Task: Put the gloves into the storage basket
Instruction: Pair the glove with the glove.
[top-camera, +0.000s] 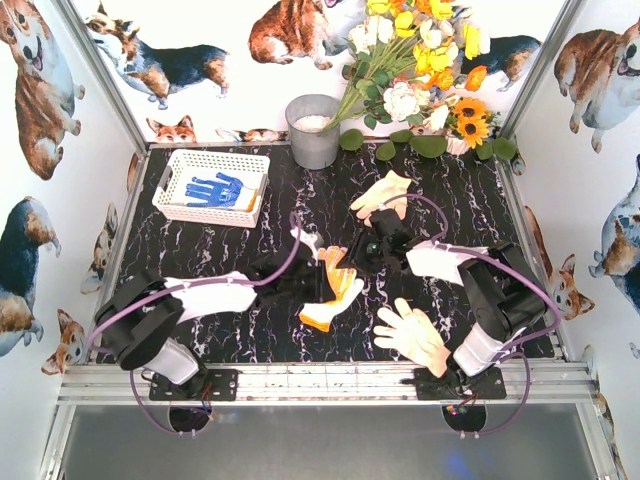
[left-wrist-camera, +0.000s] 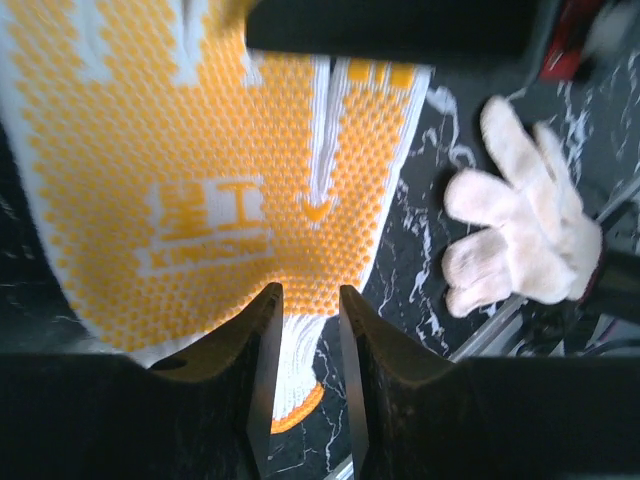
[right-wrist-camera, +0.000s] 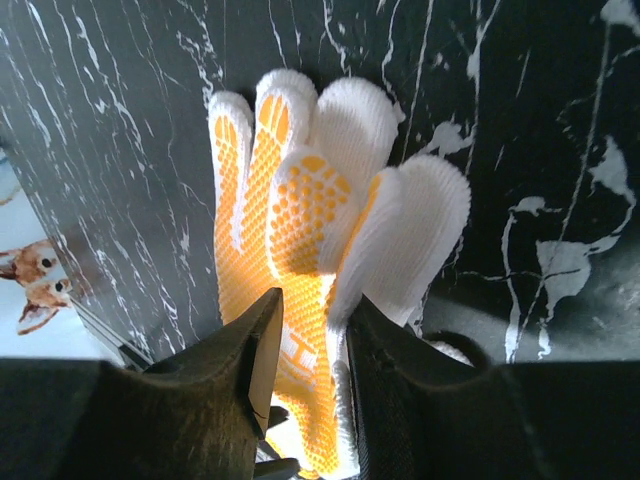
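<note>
Jaws of the left tool (left-wrist-camera: 309, 292) stand narrowly parted astride the cuff of the yellow glove (left-wrist-camera: 200, 180), and the right tool (right-wrist-camera: 313, 298) straddles the glove's fingers; whether either grips, I cannot tell. Right of the left tool, the cream glove (left-wrist-camera: 520, 235) lies at the counter (right-wrist-camera: 120, 120) edge. The storage basket (top-camera: 222, 155) sits ahead-left, open counter between.

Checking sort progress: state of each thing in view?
storage basket: holds blue glove.
yellow-dotted glove: on table, cuff between jaws of left hand, grip unclear.
yellow-dotted glove's fingers: between jaws of right hand, grip unclear.
cream glove: flat on table, untouched.
bucket: upright.
</note>
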